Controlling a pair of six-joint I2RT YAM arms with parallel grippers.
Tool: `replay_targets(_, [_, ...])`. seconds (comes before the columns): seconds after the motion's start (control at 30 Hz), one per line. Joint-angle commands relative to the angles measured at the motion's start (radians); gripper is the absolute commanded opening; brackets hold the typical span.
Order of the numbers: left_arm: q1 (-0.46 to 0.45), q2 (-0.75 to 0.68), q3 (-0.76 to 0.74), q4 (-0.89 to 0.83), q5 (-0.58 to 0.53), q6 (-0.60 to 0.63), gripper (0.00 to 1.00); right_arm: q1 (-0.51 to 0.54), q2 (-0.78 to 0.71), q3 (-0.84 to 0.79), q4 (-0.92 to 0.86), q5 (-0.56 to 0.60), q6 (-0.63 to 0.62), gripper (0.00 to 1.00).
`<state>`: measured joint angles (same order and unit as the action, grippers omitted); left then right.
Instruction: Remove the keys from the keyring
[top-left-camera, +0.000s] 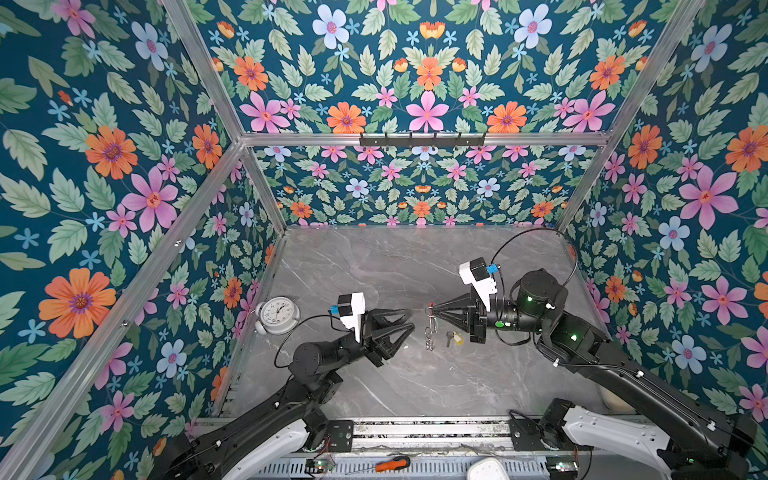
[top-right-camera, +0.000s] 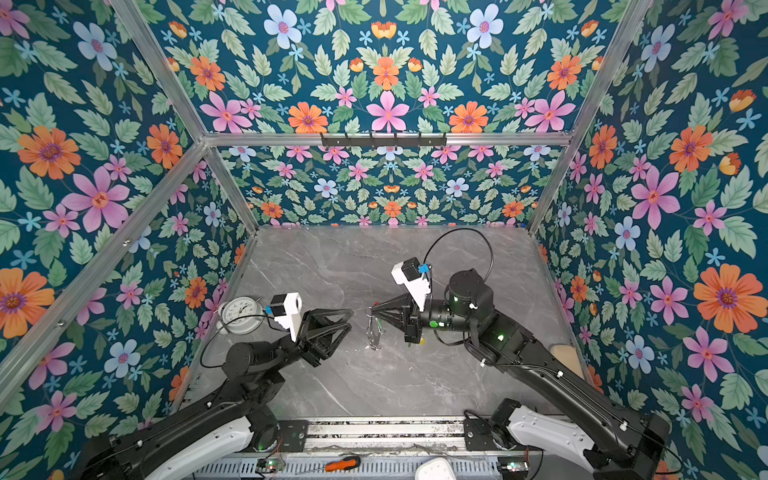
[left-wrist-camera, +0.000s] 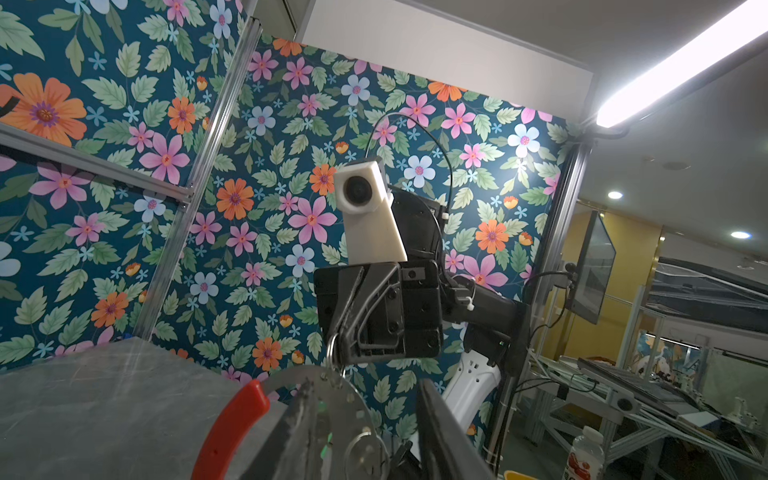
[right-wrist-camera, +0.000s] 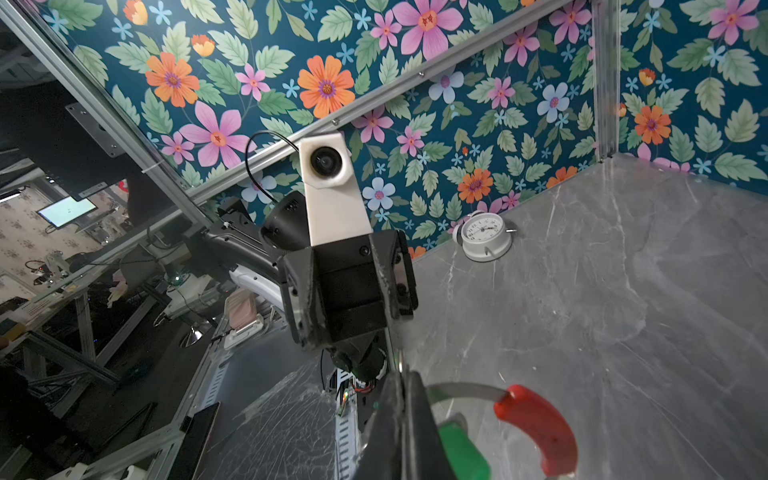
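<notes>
My right gripper is shut on the keyring, a thin grey hoop that hangs from its fingertips above the table in both top views. The right wrist view shows the hoop's red section and a green tag beside the shut jaws. My left gripper is open just left of the hoop. The grey metal, the red section and a small wire ring lie close in front of its fingers. One dark-headed key with a yellow tag lies on the table under the right gripper.
A white alarm clock stands at the table's left edge, against the floral wall. An orange-handled screwdriver lies on the front rail, off the table. A black hook rack hangs on the back wall. The grey marble tabletop spreads in front of the arms.
</notes>
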<state>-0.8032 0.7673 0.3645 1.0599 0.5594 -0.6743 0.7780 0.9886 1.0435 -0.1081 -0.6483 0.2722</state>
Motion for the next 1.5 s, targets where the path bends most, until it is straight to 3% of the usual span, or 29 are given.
replay_targets(0.0, [0.001,-0.011,0.050,-0.216,0.077,0.032,0.43,-0.005,0.003,0.050,-0.171,-0.056,-0.104,0.00])
replay_targets(0.3, [0.021,0.018,0.200,-0.481,0.247,0.042,0.38,-0.006,0.024,0.155,-0.369,-0.064,-0.246,0.00])
replay_targets(0.5, [0.025,0.052,0.231,-0.510,0.292,0.038,0.48,-0.005,0.042,0.152,-0.356,-0.085,-0.239,0.00])
replay_targets(0.77, [0.025,0.099,0.251,-0.489,0.340,0.034,0.28,-0.005,0.054,0.140,-0.322,-0.066,-0.227,0.00])
replay_targets(1.17, [0.025,0.114,0.263,-0.498,0.356,0.047,0.20,-0.005,0.079,0.144,-0.318,-0.022,-0.228,0.00])
replay_targets(1.47, [0.025,0.114,0.264,-0.510,0.347,0.060,0.07,-0.005,0.085,0.144,-0.308,-0.017,-0.216,0.00])
